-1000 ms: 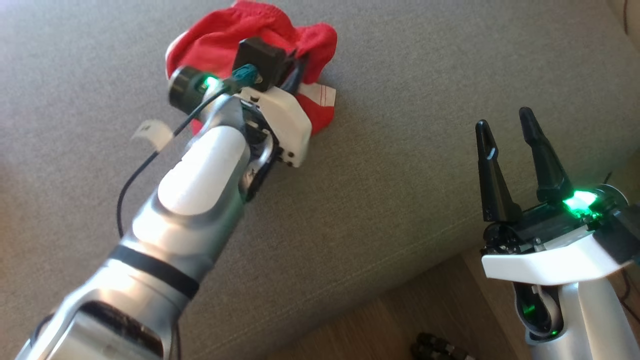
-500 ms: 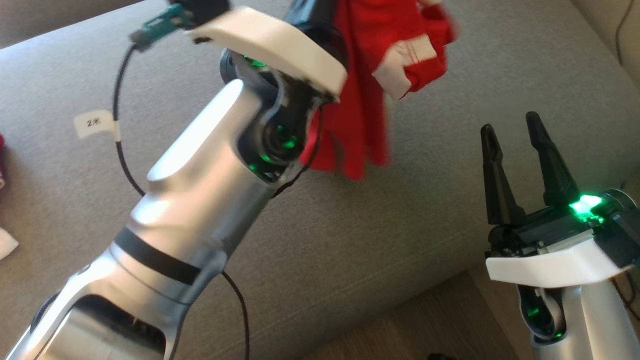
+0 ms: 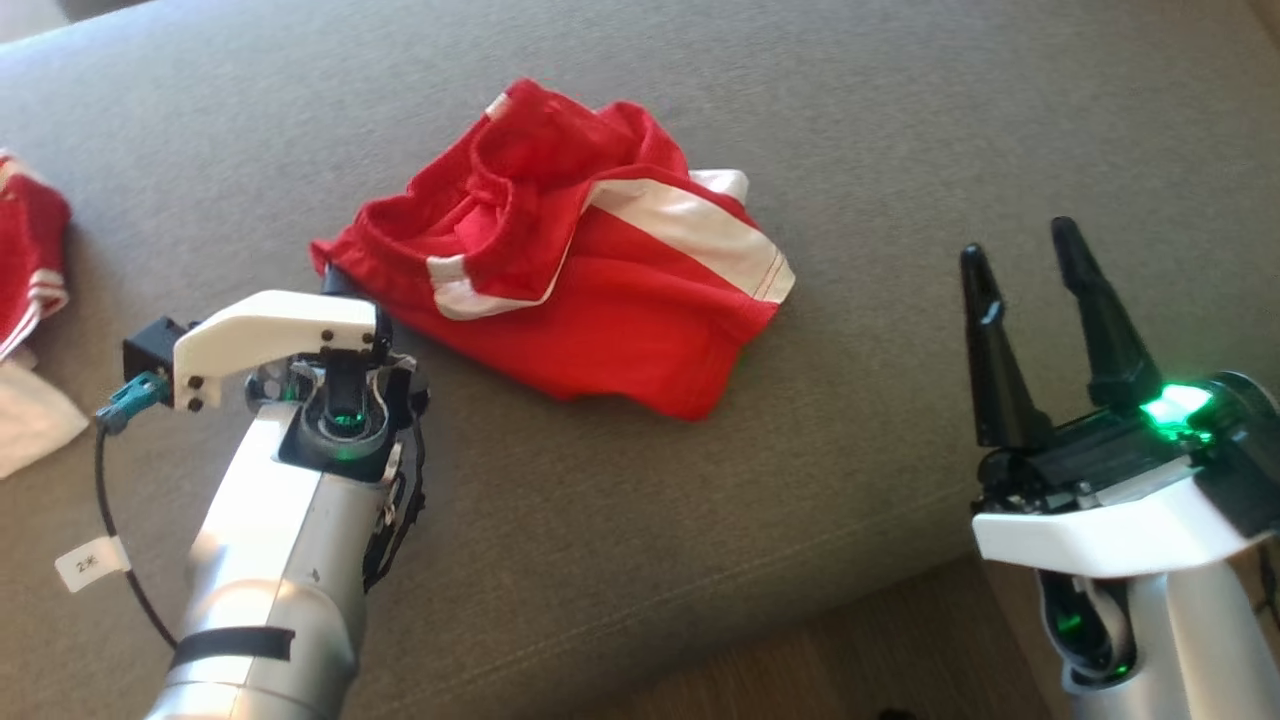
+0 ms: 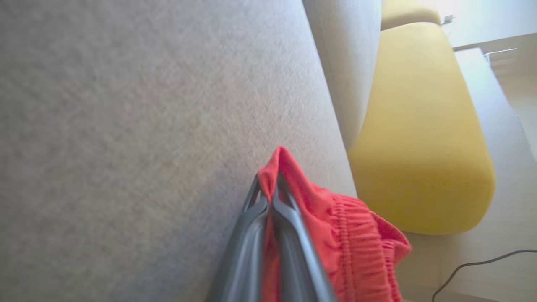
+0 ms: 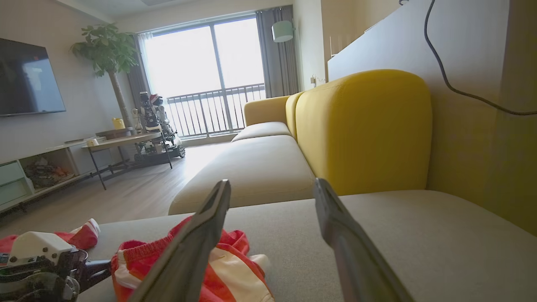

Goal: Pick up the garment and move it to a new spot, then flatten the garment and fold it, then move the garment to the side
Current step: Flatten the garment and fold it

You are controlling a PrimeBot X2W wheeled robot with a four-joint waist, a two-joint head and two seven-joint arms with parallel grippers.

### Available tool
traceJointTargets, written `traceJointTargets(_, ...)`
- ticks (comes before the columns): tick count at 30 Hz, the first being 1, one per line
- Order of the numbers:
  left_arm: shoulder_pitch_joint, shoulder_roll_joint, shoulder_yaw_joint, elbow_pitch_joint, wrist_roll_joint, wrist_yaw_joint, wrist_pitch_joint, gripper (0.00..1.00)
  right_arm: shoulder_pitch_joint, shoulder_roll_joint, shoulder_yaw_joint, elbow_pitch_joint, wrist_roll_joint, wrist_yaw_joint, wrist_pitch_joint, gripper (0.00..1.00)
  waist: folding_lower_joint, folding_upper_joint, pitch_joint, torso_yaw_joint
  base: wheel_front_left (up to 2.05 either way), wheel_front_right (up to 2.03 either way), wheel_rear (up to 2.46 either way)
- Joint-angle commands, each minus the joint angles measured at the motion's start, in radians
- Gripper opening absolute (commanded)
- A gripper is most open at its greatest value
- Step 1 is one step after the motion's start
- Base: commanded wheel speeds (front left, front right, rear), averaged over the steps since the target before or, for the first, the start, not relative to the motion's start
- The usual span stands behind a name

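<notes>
**Red shorts** [image 3: 590, 290], white side stripes, one pair. Crumpled on the grey sofa seat [image 3: 900, 130], about mid-seat and well back from its front edge. The waistband is bunched up, and one leg lies flatter, toward the front edge.

**Left gripper** [image 4: 268, 197]: fingers pressed together, pinching a fold of smooth cloth just beside the elastic waistband at the shorts' left end, low over the seat.

**Right gripper** [image 3: 1015, 240]: fingers spread, holding nothing, near the seat's front edge, well apart from the shorts.

**Other:** second red-and-white garment [image 3: 30, 250] and white cloth [image 3: 30, 430] at the seat's left edge; yellow cushion [image 4: 419, 126] beside the seat.
</notes>
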State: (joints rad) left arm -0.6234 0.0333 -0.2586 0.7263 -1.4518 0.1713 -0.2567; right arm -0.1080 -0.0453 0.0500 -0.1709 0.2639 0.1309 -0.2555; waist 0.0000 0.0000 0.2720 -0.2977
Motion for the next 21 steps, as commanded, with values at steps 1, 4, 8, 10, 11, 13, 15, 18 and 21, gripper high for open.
traceJointTargets(1,-0.019,0.017,0.035,-0.029,0.014,-0.016,-0.005,0.0,-0.009,-0.005,0.013,-0.038,-0.006,0.0,-0.006,1.0,0.0,0.0,0.006,0.021,0.0,0.0,0.0)
traceJointTargets(4,0.013,0.017,0.046,-0.045,0.053,-0.044,-0.005,0.48,-0.009,-0.005,0.011,-0.038,-0.016,0.0,-0.006,1.0,0.0,0.0,0.002,0.05,0.0,0.0,0.0)
traceJointTargets(8,0.041,0.023,-0.014,-0.114,0.288,-0.091,-0.005,1.0,-0.01,-0.005,0.01,-0.04,-0.022,0.0,-0.006,1.0,0.0,0.0,-0.008,0.08,0.0,0.0,0.0)
traceJointTargets(10,0.061,0.057,-0.029,-0.182,0.488,-0.104,-0.005,1.0,-0.009,-0.005,0.009,-0.042,-0.022,0.0,-0.006,1.0,0.0,0.0,-0.012,0.088,0.0,0.0,0.0)
traceJointTargets(11,0.074,0.079,-0.047,-0.22,0.588,-0.11,-0.005,1.0,-0.008,-0.005,0.008,-0.042,-0.022,0.0,-0.006,1.0,0.0,0.0,-0.013,0.09,0.0,0.0,0.0)
traceJointTargets(13,0.108,0.126,-0.091,-0.292,0.767,-0.115,-0.005,1.0,-0.006,-0.005,0.007,-0.042,-0.018,0.0,-0.006,1.0,0.0,0.0,-0.016,0.091,0.0,0.0,0.0)
traceJointTargets(15,0.135,0.175,-0.134,-0.355,0.918,-0.104,-0.005,1.0,-0.002,-0.005,0.003,-0.042,-0.014,0.0,-0.006,1.0,0.0,0.0,-0.017,0.092,0.0,0.0,0.0)
traceJointTargets(18,0.157,0.251,-0.211,-0.427,1.1,-0.094,-0.005,1.0,-0.001,-0.005,0.0,-0.04,-0.01,0.0,-0.006,1.0,0.0,0.0,-0.017,0.09,0.0,0.0,0.0)
traceJointTargets(21,0.145,0.324,-0.299,-0.446,1.221,-0.121,0.016,1.0,-0.001,-0.005,-0.001,-0.039,-0.006,0.0,-0.006,1.0,0.0,0.0,-0.016,0.088,0.0,0.0,0.0)
